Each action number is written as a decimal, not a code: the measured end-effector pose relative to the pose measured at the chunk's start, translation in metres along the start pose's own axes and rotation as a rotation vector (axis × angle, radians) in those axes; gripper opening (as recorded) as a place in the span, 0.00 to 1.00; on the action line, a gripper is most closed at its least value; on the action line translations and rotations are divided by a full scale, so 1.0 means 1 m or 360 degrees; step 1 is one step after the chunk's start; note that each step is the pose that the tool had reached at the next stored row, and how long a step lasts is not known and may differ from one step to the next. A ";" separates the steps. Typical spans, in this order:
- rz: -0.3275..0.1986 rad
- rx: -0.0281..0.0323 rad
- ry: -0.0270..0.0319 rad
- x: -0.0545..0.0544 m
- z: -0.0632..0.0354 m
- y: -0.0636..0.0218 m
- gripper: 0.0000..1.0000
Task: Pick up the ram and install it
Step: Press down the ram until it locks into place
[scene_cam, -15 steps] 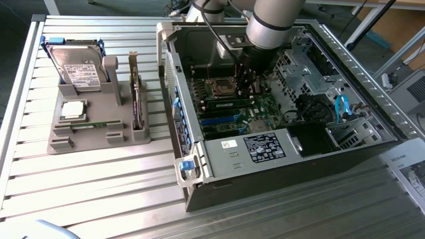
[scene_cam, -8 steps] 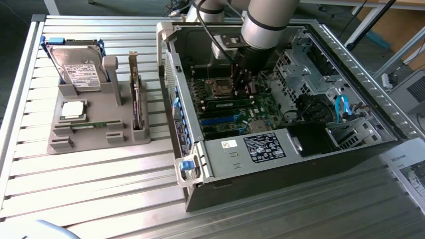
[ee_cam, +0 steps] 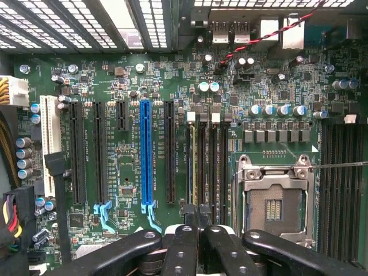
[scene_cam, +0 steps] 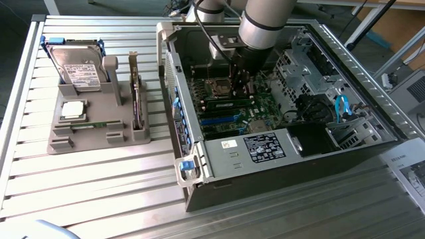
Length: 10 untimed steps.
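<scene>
One ram [scene_cam: 87, 124], a thin green stick, lies flat in the grey holder [scene_cam: 99, 142] on the exterior view's left. Inside the open computer case [scene_cam: 265, 169], a second long green ram stick [scene_cam: 229, 105] stands in the memory slots on the motherboard. In the wrist view it is an edge-on strip [ee_cam: 192, 167] in the slot beside the processor socket [ee_cam: 276, 201]. My gripper [scene_cam: 239, 83] reaches down into the case right over that stick. Its black fingers are shut together [ee_cam: 197, 211] above the stick's near end with nothing between them. Whether they touch it I cannot tell.
The holder also carries a hard drive [scene_cam: 78, 67], a square silver processor [scene_cam: 73, 110] and an upright dark expansion card [scene_cam: 136, 94]. Around the slots are a blue card slot [ee_cam: 146, 155], the case walls, drive cage, blue cables [scene_cam: 342, 107] and power supply [scene_cam: 265, 147].
</scene>
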<state>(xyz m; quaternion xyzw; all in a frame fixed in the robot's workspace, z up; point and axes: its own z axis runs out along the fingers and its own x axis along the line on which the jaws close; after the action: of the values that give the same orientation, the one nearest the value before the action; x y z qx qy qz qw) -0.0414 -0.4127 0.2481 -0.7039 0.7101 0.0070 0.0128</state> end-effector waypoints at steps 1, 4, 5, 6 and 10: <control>0.0000 -0.00001 0.00000 0.000 0.0000 0.0000 0.10; 0.0000 0.00005 0.00000 0.000 0.0000 0.0008 0.10; 0.0000 0.00006 -0.00001 0.000 0.0000 0.0008 0.10; 0.0000 0.00005 0.00000 0.000 0.0000 0.0008 0.10; 0.0000 0.00006 -0.00001 0.000 0.0001 0.0008 0.10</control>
<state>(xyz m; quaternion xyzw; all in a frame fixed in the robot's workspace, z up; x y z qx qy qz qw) -0.0422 -0.4127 0.2480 -0.7039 0.7102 0.0069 0.0130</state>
